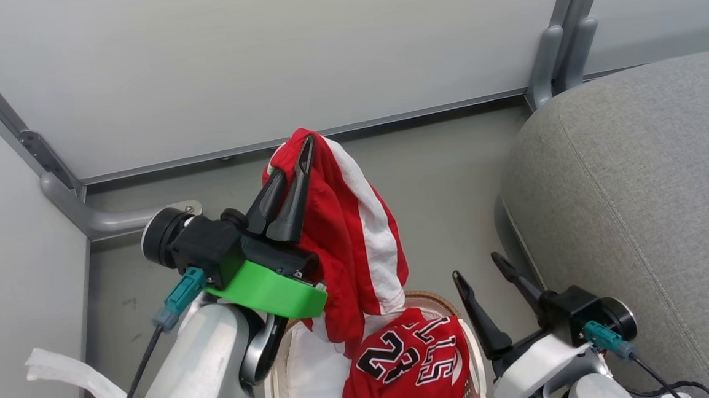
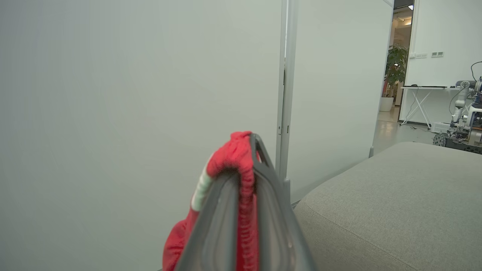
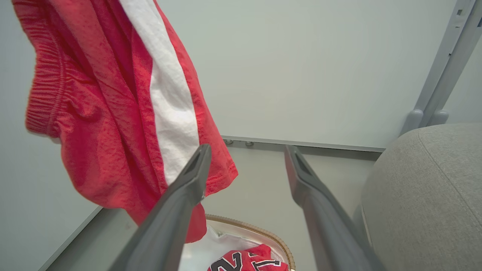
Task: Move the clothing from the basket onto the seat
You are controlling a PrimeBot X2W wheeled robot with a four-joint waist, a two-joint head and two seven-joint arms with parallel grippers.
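My left gripper (image 1: pixel 298 159) is shut on the waistband of the red piece with white stripes (image 1: pixel 357 236), which hangs high above the basket (image 1: pixel 437 300). In the left wrist view the elastic band of that red piece (image 2: pixel 241 165) is pinched between the two fingers. The red jersey (image 1: pixel 410 361) with "23" lies in the basket at the bottom centre. My right gripper (image 1: pixel 480 268) stands open and empty beside the basket, close to the grey seat (image 1: pixel 650 205) on the right. The right wrist view shows the striped piece (image 3: pixel 124 101) dangling at upper left, the jersey (image 3: pixel 244 261) below and the seat (image 3: pixel 425 195) at right.
White partition walls (image 1: pixel 260 63) with grey metal posts (image 1: pixel 557 45) close off the corner behind the basket. A white sheet (image 1: pixel 313 374) lies in the basket under the jersey. A white cloth strip (image 1: pixel 76 376) hangs at lower left. Grey floor lies between basket and wall.
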